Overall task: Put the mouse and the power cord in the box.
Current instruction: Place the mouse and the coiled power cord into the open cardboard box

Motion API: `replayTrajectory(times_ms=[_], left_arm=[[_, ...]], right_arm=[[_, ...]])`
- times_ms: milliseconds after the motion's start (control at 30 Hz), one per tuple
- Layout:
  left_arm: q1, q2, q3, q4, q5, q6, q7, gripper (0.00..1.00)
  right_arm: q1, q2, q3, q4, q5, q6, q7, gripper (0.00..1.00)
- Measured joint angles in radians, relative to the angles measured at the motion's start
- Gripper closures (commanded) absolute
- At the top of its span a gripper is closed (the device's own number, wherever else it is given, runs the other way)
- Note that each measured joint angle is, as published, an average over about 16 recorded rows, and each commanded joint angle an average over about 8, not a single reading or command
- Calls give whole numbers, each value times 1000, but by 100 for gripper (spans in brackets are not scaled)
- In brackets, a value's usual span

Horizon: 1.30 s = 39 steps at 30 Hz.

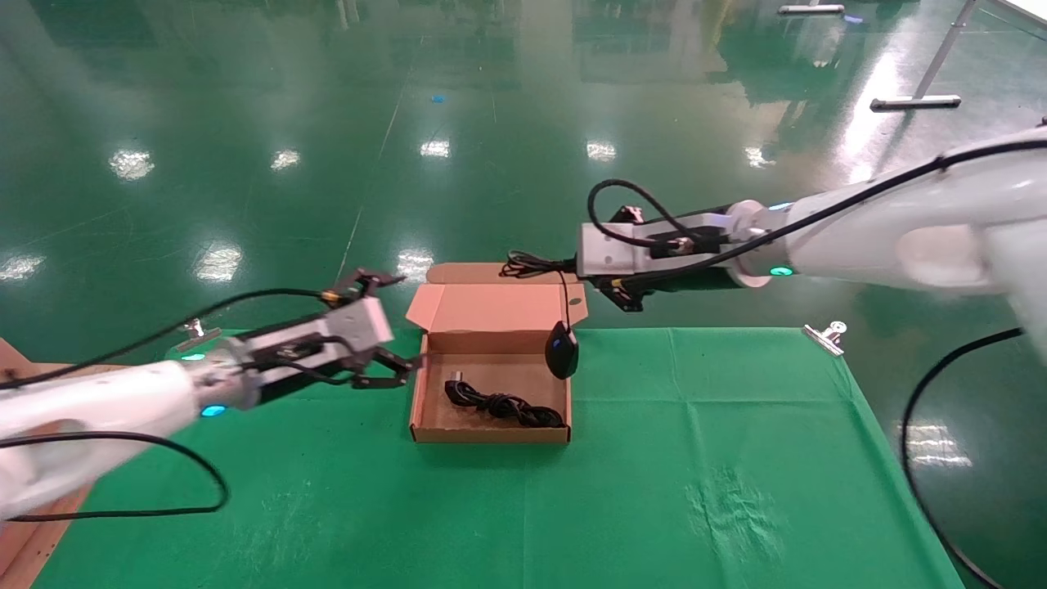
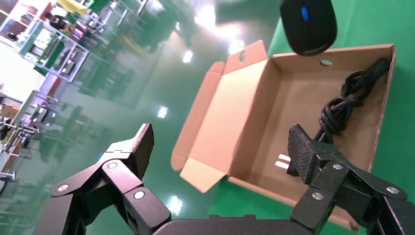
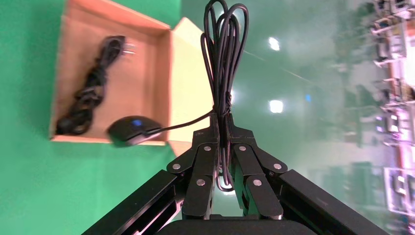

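Note:
The tan box (image 1: 425, 409) lies open mid-table on the green cloth, its flap lid (image 1: 491, 307) standing up at the back. The black power cord (image 1: 503, 405) lies coiled inside it, plug toward the left wall. My right gripper (image 1: 574, 264) hovers above the box's back right corner, shut on the mouse's bundled wire (image 3: 222, 58). The black mouse (image 1: 562, 350) dangles from that wire over the box's right wall, off the floor. My left gripper (image 1: 399, 370) stands open beside the box's left wall, holding nothing. The left wrist view shows the box (image 2: 303, 93), power cord (image 2: 342, 105) and mouse (image 2: 308, 24).
Green cloth (image 1: 654, 474) covers the table, held by metal clips (image 1: 824, 336) at the back right and back left (image 1: 196, 331). A wooden edge (image 1: 20, 548) shows at the near left. Shiny green floor lies beyond the table's far edge.

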Motion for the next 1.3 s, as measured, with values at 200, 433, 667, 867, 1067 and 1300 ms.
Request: replayTrajectory(times_ms=[200, 433, 667, 867, 1067, 1300], left_arm=[[4, -59, -29, 26, -43, 90, 1, 0], [22, -108, -62, 49, -90, 172, -14, 0], [35, -137, -83, 58, -121, 229, -27, 0], [38, -144, -88, 62, -128, 247, -29, 0], [37, -143, -88, 65, -128, 250, -27, 0], [37, -143, -88, 67, -128, 251, -26, 0]], right_arm=[[-79, -12, -46, 107, 27, 65, 41, 100], [-170, -15, -153, 225, 65, 101, 114, 100], [-225, -13, -277, 307, 106, 159, 187, 100], [-237, -10, -365, 346, 144, 210, 241, 100], [-235, -9, -435, 363, 171, 292, 283, 100], [-240, -9, -512, 382, 185, 396, 330, 100]])
